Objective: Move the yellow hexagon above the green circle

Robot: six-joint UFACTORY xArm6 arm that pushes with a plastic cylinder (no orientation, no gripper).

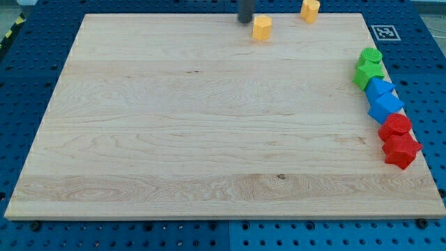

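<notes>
We have no jaws on this arm, only a rod. Our tip point(245, 21) sits just to the view's left of the yellow hexagon point(261, 28), near the top edge of the tabletop point(195, 132). The green circle point(371, 56) lies well to the hexagon's right and lower, heading a column with a green block point(367, 72) touching beneath it. Another yellow block point(310, 10) stands up-right of the hexagon.
</notes>
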